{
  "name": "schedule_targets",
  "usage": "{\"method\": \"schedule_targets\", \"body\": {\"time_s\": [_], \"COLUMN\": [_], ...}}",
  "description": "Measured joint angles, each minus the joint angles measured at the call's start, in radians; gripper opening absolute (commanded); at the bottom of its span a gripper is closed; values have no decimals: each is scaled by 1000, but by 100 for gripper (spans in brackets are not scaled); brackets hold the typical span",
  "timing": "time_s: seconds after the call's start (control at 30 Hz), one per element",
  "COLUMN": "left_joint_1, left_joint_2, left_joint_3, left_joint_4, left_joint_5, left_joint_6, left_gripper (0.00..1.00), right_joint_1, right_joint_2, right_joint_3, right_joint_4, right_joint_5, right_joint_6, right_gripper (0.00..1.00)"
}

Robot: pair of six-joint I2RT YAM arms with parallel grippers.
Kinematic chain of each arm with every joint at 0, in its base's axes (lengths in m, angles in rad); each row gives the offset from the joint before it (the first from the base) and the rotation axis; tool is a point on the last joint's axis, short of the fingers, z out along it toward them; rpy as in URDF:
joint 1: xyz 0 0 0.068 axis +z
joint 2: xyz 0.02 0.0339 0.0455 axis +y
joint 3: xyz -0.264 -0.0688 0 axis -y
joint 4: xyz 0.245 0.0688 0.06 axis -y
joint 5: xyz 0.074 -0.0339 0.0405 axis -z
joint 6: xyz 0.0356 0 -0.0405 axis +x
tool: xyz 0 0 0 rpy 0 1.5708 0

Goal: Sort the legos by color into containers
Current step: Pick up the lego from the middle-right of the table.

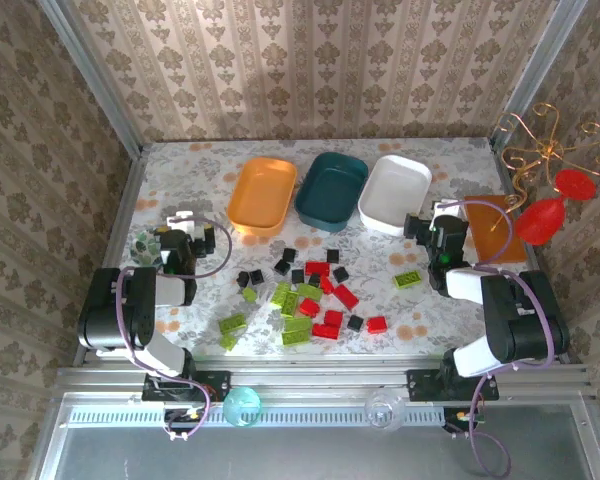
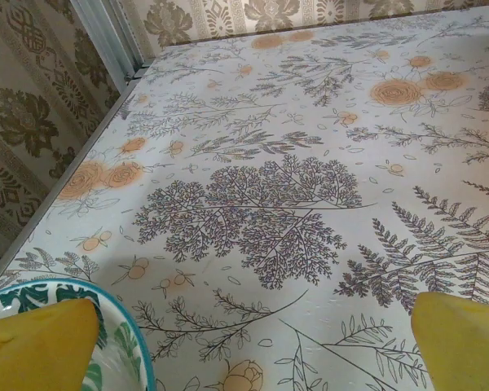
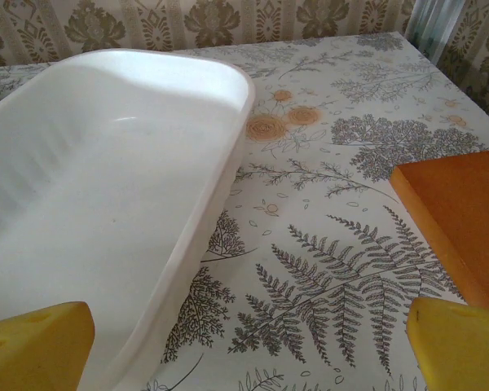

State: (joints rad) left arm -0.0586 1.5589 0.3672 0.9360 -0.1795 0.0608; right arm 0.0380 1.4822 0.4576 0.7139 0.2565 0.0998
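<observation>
From above, we see the three tubs in a row across the upper middle of the frame: the orange tub (image 1: 262, 194) on the left, the teal tub (image 1: 331, 190) in the middle and the white tub (image 1: 395, 193) on the right, each just beside its neighbour. The legos (image 1: 300, 295) lie loose on the flowered counter (image 1: 180, 170) below them, in the centre. Black ones sit towards the top of the scatter, red ones to the right and lime-green ones to the lower left, with one green brick apart on the right. The left fingers (image 1: 187, 222) hang at the left of the frame, just beside a patterned bowl (image 1: 148, 240). The right fingers (image 1: 435, 222) hang at the right, between the white tub and a flat orange board (image 1: 500, 225).

In the left wrist view, we find the two yellow tips in the bottom corners, spread wide, with bare counter between them and nothing held. The bowl's rim curves behind the tip in the lower left.

In the right wrist view, the yellow tips again sit in the bottom corners, spread wide and gripping nothing. The white tub takes up the left half of the frame, and the orange board lies at the right edge.
</observation>
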Motion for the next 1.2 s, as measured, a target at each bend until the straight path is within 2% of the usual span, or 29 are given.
{"method": "schedule_targets", "body": {"time_s": [1.2], "left_joint_1": [0], "left_joint_2": [0], "left_joint_3": [0], "left_joint_4": [14], "left_joint_5": [0], "left_joint_6": [0], "left_gripper": [100], "right_joint_1": [0], "right_joint_2": [0], "right_joint_3": [0], "right_joint_4": [0], "right_joint_5": [0], "right_joint_6": [0], "right_gripper": [100]}}
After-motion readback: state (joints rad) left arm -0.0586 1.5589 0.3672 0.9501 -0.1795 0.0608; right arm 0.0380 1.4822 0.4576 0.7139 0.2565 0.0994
